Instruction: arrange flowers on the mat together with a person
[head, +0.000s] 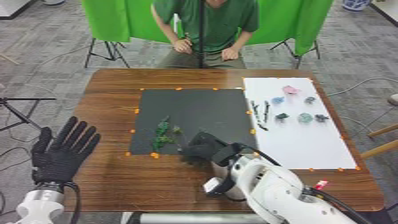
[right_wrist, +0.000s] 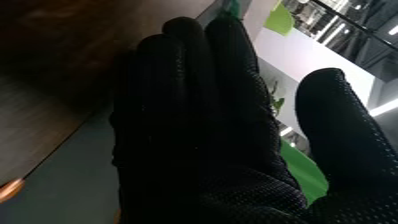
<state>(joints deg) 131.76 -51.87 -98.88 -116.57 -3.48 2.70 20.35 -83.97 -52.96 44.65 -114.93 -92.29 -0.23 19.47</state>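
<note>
"Head view: what lies on the brown wooden table (head: 107, 190)?"

"A black mat (head: 191, 107) left of centre and a white mat (head: 311, 145) towards the right edge. The leafy green sprig (head: 163, 135) is on the black one, near its near left corner."

"And on the white?"

"Two dark stems (head: 259, 112) along its left edge. Beside them, a pink flower (head: 290, 90) near the far edge, a blue flower (head: 277, 100), a pale green flower (head: 305, 117) and some darker blooms (head: 282, 116)."

"Any containers?"

"A blue-and-white pot (head: 355, 4) on the floor, well beyond the table's far right corner. I can't tell what it holds."

"Where's the right hand (head: 206, 147)?"

"Over the black mat's near edge, to the right of the sprig. In the right wrist view, that right hand (right_wrist: 195, 115) has straight fingers pressed together, thumb standing apart."

"The left hand (head: 64, 150)?"

"At the table's left edge, well apart from the flowers, fingers straight and slightly spread."

"And that red thing (head: 322, 183)?"

"Near the table's near right corner, just off the white mat. I can't tell what it is."
</note>
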